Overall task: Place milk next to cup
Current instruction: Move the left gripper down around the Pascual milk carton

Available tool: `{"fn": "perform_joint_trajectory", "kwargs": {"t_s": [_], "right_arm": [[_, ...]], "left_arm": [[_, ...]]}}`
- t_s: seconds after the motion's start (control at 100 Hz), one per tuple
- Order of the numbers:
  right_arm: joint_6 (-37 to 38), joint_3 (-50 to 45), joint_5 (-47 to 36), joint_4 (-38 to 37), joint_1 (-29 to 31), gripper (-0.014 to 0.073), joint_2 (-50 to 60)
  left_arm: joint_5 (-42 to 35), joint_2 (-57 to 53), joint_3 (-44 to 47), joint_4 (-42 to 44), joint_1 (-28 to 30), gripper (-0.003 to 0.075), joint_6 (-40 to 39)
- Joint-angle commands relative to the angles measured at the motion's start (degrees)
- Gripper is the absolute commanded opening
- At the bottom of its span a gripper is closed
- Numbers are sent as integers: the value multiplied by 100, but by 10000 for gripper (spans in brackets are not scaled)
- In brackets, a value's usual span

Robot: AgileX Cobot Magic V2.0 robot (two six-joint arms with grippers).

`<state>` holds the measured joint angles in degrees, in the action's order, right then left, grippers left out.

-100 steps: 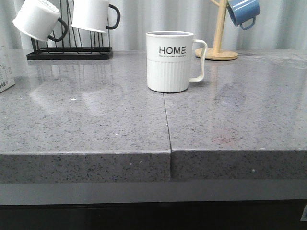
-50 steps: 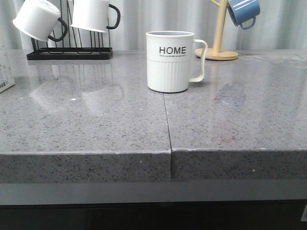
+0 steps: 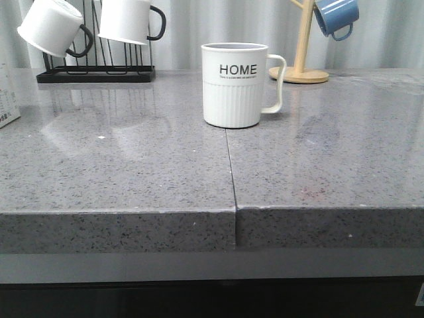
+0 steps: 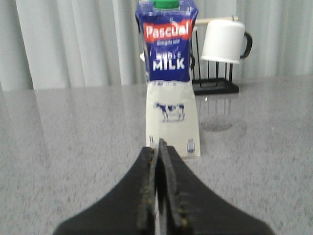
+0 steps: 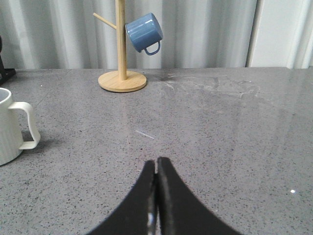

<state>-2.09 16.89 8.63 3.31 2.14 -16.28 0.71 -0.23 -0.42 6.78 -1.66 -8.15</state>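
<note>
Up front on my feed: the cup (image 3: 234, 85), white w/ ribbed lower half and black "HOME" lettering, stands upright on the grey speckled counter (image 3: 132, 179), its loop handle facing the wooden mug tree (image 3: 301, 46). I take the cup as my landmark. A seam in the counter runs from the cup's base toward the front edge. Behind the cup and off to its handle side, the mug tree carries a blue mug (image 3: 336, 16) on a peg. Behind the cup on the opposite side, a black wire rack (image 3: 96, 69) holds two plain white mugs w/ black handles (image 3: 132, 20), both tipped on the pegs.

The milk (image 4: 171, 81) stands upright on the counter, well apart from the cup, on the side away from the handle; in the front view only a sliver of the carton shows at the frame edge. My left wrist cam looks straight at it: blue top w/ green cap, cow picture on the white lower part, the wire rack just behind it.

My left gripper (image 4: 159, 152) sits low over the counter near the carton, not touching it, fingers pressed together w/ nothing between. My right gripper (image 5: 156, 169) is on the cup's handle side, apart from it, fingers likewise together and holding nothing. Neither arm shows in the front view.
</note>
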Motion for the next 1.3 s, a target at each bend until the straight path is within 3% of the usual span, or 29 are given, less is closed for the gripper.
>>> {"fn": "perform_joint_trajectory", "kwargs": {"t_s": [0.0, 0.2, 0.51, 0.67, 0.9, 0.97, 1.04, 1.23, 1.29], "right_arm": [[-20, 146, -500, -53, 24, -68, -49], [-20, 146, -500, -53, 24, -68, -49], [-20, 146, -500, -53, 24, -68, -49], [-20, 146, -500, -53, 24, -68, -49], [-20, 146, -500, -53, 24, -68, -49], [-20, 146, -500, -53, 24, -68, -49], [-20, 146, -500, -53, 24, -68, -49], [-20, 146, -500, -53, 24, -68, -49], [-20, 146, -500, -53, 24, -68, -49]], "left_arm": [[-750, -197, 224, -72, 9, -21, -39], [413, 321, -836, -321, 9, -21, -39], [2063, 2792, -3213, -825, -2, -21, -39], [2057, 3808, -3743, -826, -2, -21, -39], [1405, 4628, -3786, -826, -2, 0, 134], [1268, 4711, -3786, -826, -2, 70, 213], [1106, 4757, -3764, -848, -2, 190, 213], [830, 4766, -3636, -999, -2, 674, 213], [686, 4766, -3535, -1129, -2, 714, 213]]}}
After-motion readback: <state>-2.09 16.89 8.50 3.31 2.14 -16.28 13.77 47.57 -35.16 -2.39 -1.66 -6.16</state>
